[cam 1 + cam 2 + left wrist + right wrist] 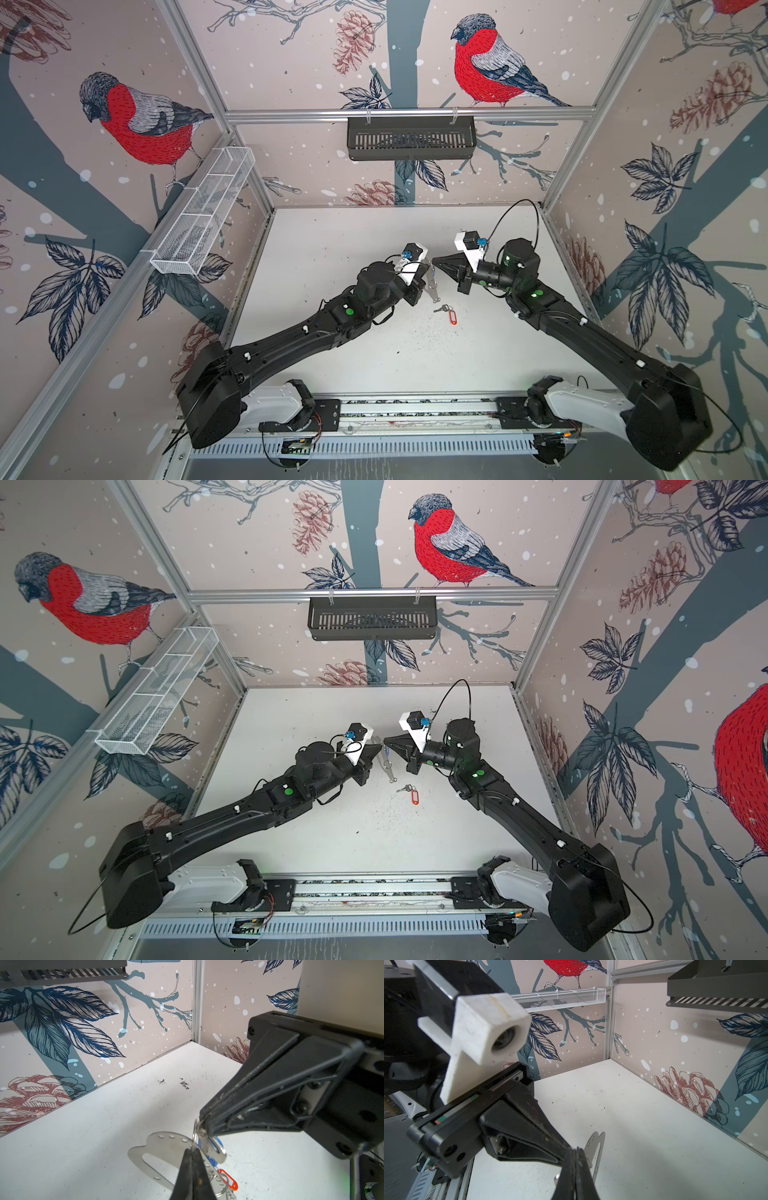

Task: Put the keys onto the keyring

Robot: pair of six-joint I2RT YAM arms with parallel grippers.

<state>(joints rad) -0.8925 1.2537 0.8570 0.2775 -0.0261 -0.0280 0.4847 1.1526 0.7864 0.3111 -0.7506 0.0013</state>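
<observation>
Keyring hangs edge-on, long axis slanting down toward the table. Left gripper clamps its rim. Right gripper pinches the blue-tagged key.

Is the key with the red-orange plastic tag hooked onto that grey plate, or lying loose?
Loose. The silver key with red-orange tag lies flat on the white table, a gap separating it from the grey see-through plate.

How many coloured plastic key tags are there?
2. The red-orange tag lies on the table; the blue tag hangs by the right gripper, mostly hidden behind a key.
</observation>
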